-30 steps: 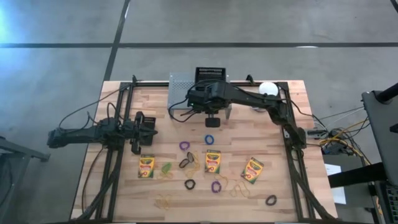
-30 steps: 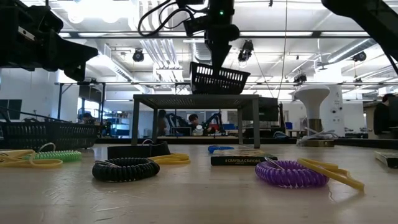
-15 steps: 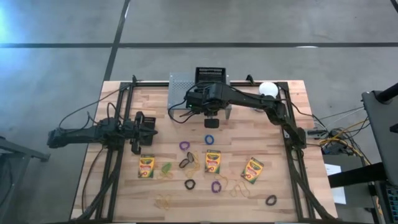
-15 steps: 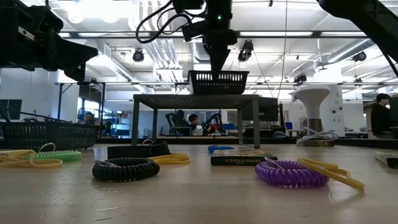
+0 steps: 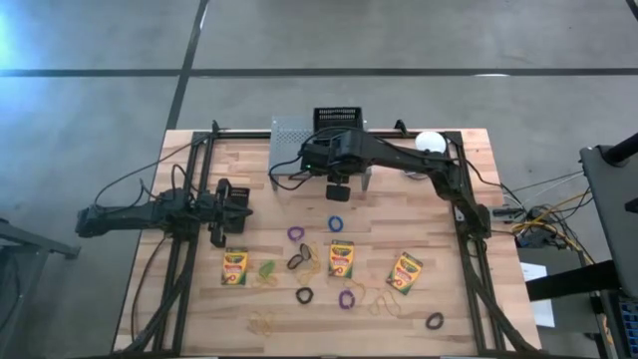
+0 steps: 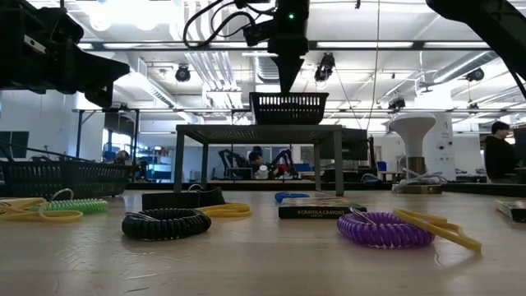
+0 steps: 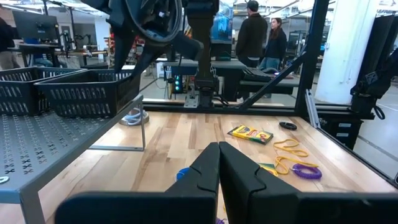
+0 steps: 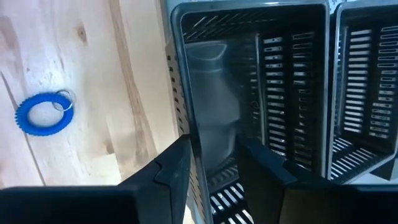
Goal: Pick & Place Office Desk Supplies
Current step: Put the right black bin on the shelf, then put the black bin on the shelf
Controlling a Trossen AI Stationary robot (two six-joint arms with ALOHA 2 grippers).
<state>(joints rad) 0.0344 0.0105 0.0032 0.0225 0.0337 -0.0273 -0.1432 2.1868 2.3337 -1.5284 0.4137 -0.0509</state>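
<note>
Crayon boxes (image 5: 342, 259) – bands (image 5: 336, 223) – flat, scattered.

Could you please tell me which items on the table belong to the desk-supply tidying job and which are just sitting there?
Job items: three crayon boxes; coil loop bands, e.g. blue, purple, black; tan rubber bands.

Bystanders: grey mesh rack; black baskets; white-domed object.

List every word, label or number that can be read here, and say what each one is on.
"CRAYOLA CRAYONS" (partly legible): on the side of the crayon box lying flat on the table, in the low view.
Printing on the three crayon boxes from above: too small to read.
Nothing else readable.
</note>
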